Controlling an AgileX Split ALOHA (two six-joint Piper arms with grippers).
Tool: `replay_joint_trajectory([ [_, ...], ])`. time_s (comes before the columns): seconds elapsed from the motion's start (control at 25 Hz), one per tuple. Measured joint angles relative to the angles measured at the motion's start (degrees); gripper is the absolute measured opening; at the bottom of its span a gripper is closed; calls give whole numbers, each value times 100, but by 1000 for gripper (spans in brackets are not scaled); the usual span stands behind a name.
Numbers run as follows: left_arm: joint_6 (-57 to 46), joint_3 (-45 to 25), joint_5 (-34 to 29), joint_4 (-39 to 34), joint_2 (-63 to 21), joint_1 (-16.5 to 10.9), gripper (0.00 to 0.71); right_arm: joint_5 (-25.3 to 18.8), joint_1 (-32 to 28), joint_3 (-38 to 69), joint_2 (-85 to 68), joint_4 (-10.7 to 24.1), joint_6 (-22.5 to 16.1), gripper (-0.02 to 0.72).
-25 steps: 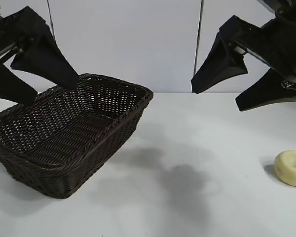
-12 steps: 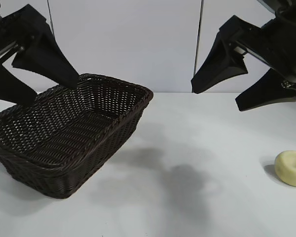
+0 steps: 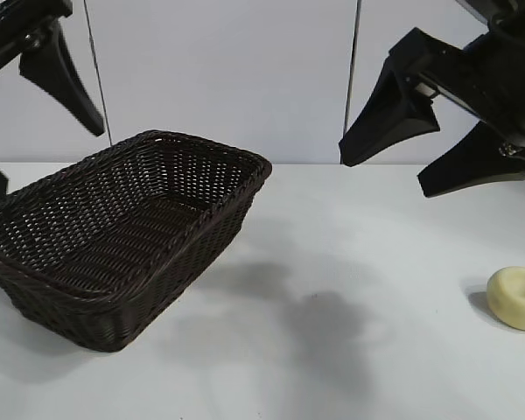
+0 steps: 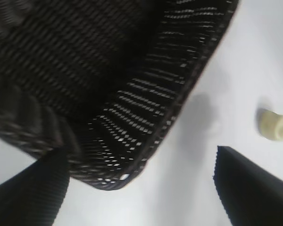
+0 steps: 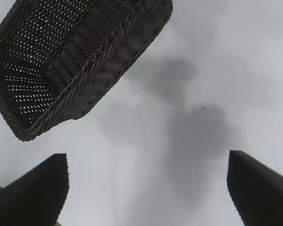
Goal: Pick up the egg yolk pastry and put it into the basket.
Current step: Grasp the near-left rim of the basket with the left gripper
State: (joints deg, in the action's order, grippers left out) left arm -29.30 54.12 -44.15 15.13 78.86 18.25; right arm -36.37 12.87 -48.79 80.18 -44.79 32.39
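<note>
Resting on the surface well right of the basket (image 3: 122, 249), the egg yolk pastry (image 3: 515, 298) lies nearest the camera, below and slightly right of the right end effector (image 3: 385, 168), whose fingers spread wide; that arm is nearer. Farther back, the left end effector (image 3: 35, 131) hangs wide above the basket.

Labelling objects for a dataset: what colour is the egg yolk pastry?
Pale cream-yellow, matte; the egg yolk pastry shows best in the exterior view.
</note>
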Motion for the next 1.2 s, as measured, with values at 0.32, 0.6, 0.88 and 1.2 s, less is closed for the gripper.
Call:
replay_joint_trajectory([
  [0.32,-2600,0,-261,-1513,73,0,606,-9,0,0,0,0,0,653],
  [0.6,-2937,-287,-114,-1053,353,236,606,-9,0,0,0,0,0,653],
  [0.88,-3289,-675,652,-1057,609,274,606,-9,0,0,0,0,0,653],
  [1.2,-3380,-675,1088,-1057,1191,274,606,-9,0,0,0,85,0,653],
])
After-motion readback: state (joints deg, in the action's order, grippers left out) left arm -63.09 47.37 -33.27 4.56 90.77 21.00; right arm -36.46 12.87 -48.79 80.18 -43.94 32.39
